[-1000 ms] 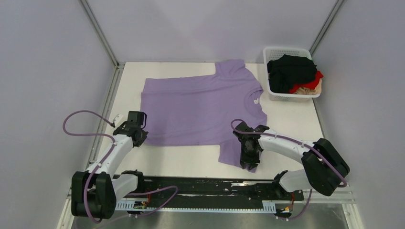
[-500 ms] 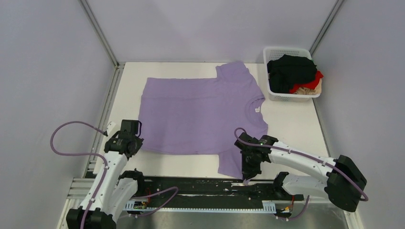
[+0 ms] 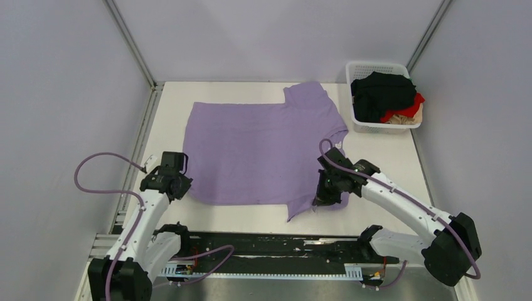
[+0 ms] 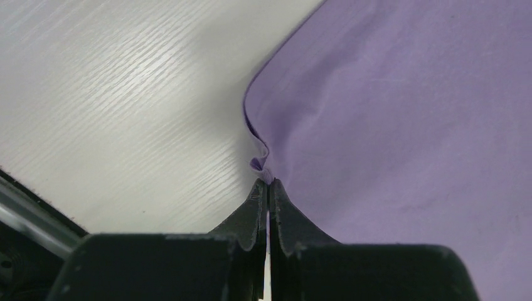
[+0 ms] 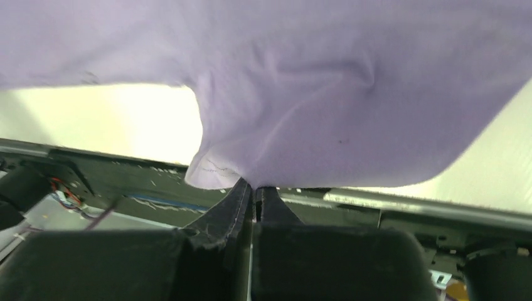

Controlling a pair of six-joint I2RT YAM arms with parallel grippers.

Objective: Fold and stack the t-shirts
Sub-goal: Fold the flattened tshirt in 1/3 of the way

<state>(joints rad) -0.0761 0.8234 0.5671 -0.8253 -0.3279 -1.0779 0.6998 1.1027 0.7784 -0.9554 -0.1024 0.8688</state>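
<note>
At the near edge, the left end effector [image 4: 268,182] is pinched shut on the hem corner of the light purple t-shirt [image 3: 263,150]. The right end effector [image 5: 254,185] is clamped on the near sleeve's hem, holding it up off the bench [image 3: 389,163]. The t-shirt lies spread smooth across the middle, neck to the right and far sleeve near the back edge, with open bench left and right of it. In the far right corner a white basket [image 3: 376,65] holds a heap of shirts [image 3: 383,94] — black, red, beige.
</note>
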